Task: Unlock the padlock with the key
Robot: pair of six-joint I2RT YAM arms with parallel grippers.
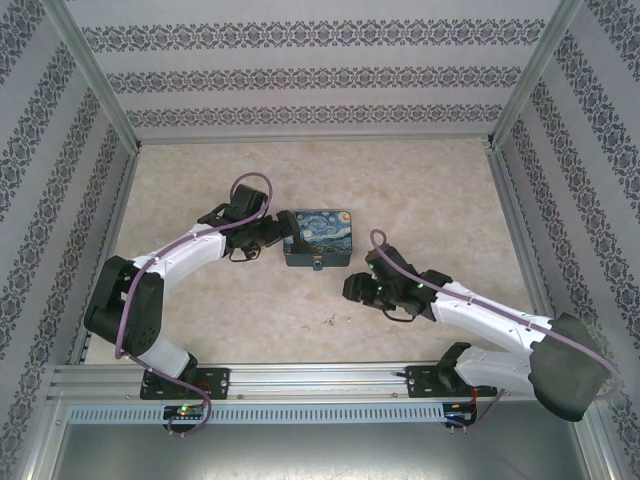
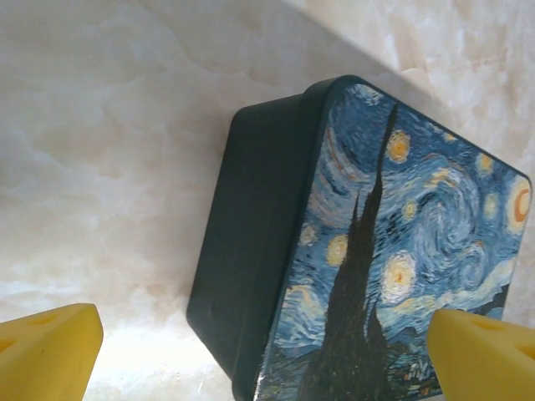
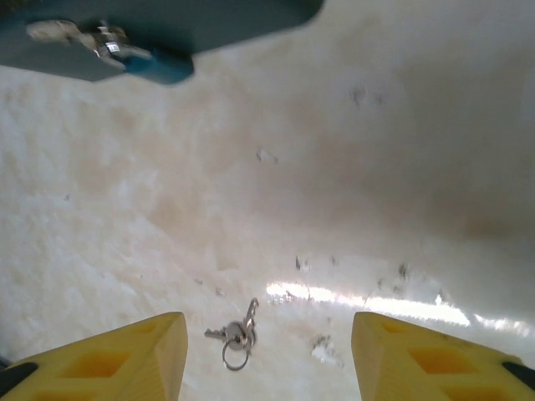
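Observation:
The teal-blue padlock (image 3: 160,65) hangs by its silvery shackle from the front of the Starry-Night tin (image 1: 318,236), at the top left of the right wrist view. The key (image 3: 237,332), on a small ring with a second key, lies flat on the table. My right gripper (image 3: 267,355) hovers low over it with its jaws apart. The key sits between the yellow fingertips (image 3: 146,351), nearer the left one and touching neither. My left gripper (image 2: 263,338) is open wide at the tin's left end (image 2: 251,251). Its fingers straddle that end of the tin without touching it.
The marbled tabletop (image 1: 420,200) has free room right of and behind the tin. Patterned walls with metal posts (image 1: 515,95) enclose three sides. A metal rail (image 1: 320,378) holding both arm bases runs along the near edge.

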